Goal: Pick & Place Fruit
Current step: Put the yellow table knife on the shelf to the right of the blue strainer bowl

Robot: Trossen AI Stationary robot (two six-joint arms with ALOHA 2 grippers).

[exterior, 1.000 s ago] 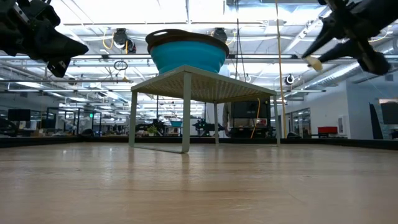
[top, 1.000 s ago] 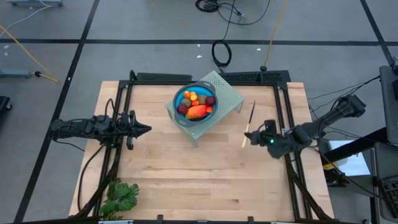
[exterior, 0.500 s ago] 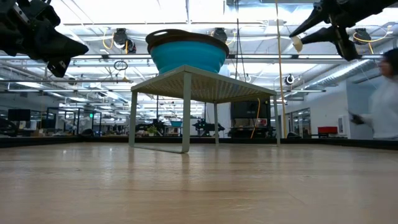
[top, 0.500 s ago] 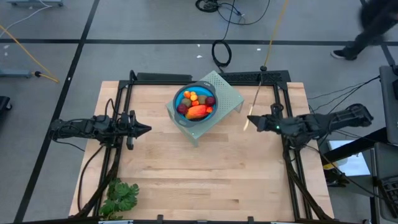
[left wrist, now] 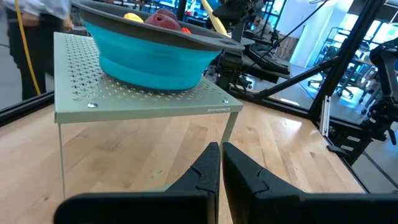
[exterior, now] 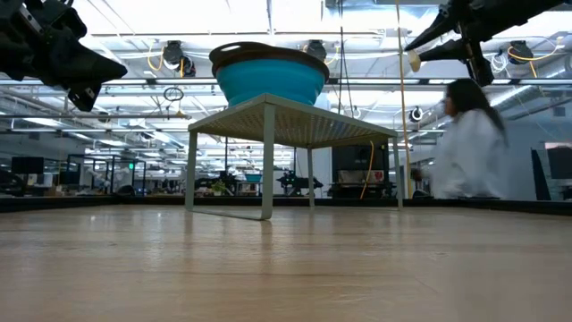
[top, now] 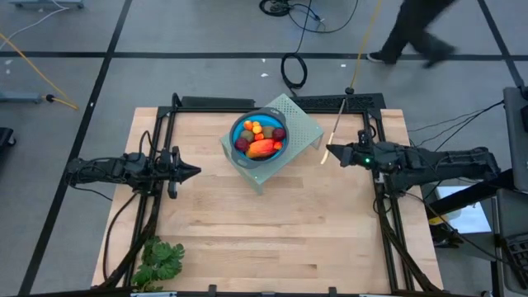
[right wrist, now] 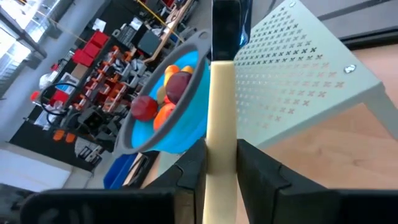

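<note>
Fruit (top: 261, 139) in blue bowl (top: 239, 130) — seemingly well apart from knife-holding right end effector (top: 332, 152).

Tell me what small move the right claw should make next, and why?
Probably a short reach on toward the bowl. The right claw is shut on the knife, raised beside the stand, and the fruit lies in the bowl on top. The left claw waits shut, opposite.
</note>
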